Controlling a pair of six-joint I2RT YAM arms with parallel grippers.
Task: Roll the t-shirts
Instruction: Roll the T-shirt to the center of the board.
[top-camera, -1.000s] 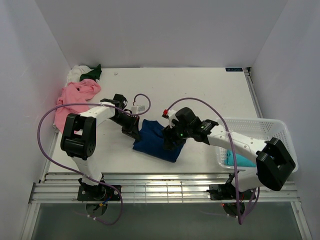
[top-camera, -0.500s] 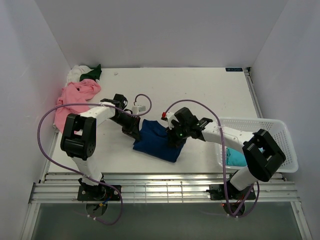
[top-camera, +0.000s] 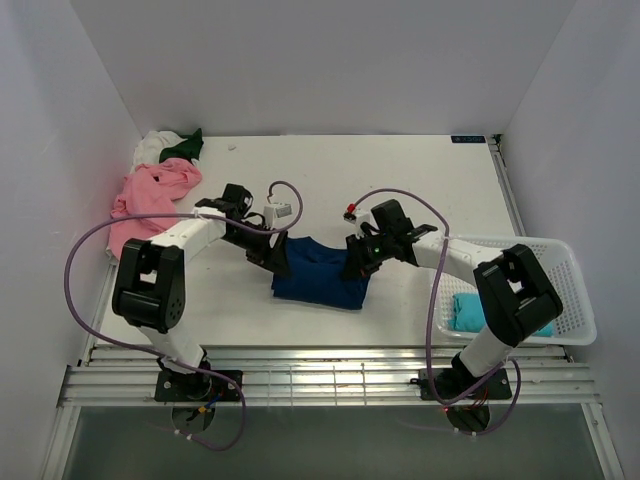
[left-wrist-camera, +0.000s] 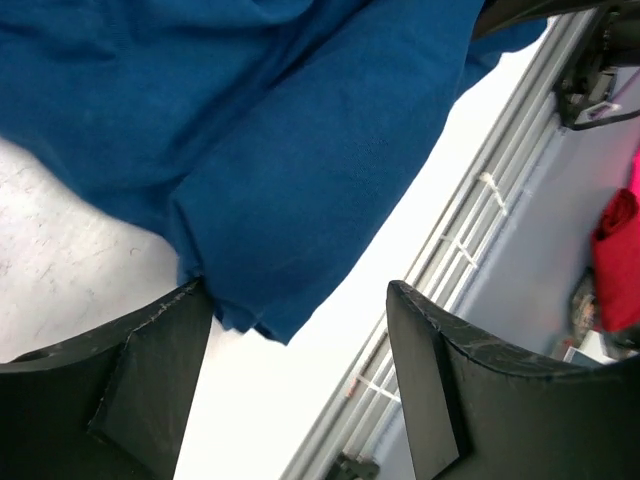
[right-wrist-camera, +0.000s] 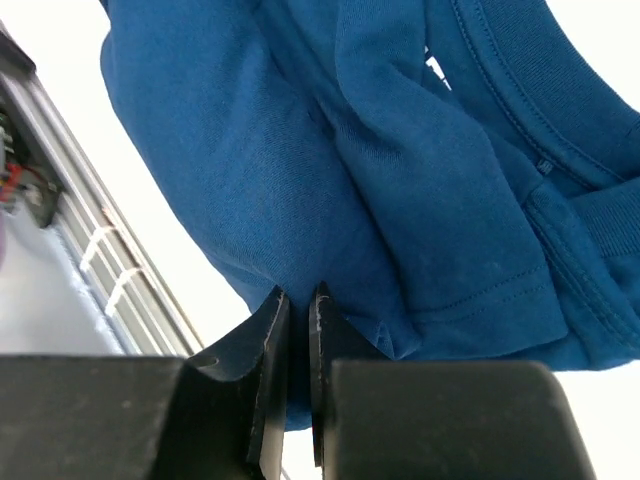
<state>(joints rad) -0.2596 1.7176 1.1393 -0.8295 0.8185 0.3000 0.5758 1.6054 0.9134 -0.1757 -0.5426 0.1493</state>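
Observation:
The dark blue t-shirt (top-camera: 318, 278) lies bunched on the table between my two grippers. My left gripper (top-camera: 279, 262) is at its left edge. In the left wrist view this gripper (left-wrist-camera: 298, 296) is open, and a corner of the blue cloth (left-wrist-camera: 290, 160) hangs by one fingertip (left-wrist-camera: 190, 310), ungripped. My right gripper (top-camera: 358, 262) is at the shirt's right edge. In the right wrist view it (right-wrist-camera: 298, 296) is shut on a fold of the blue shirt (right-wrist-camera: 400, 180). Its print is hidden.
A pink t-shirt (top-camera: 150, 195) lies at the far left, with white (top-camera: 150, 148) and dark green (top-camera: 184, 148) ones behind it. The white mesh basket (top-camera: 520, 243) at the right holds a teal t-shirt (top-camera: 470, 312). Metal rails (top-camera: 330, 375) run along the near edge.
My left gripper has opened and let go of the blue shirt. My right gripper has shut on the shirt's right side.

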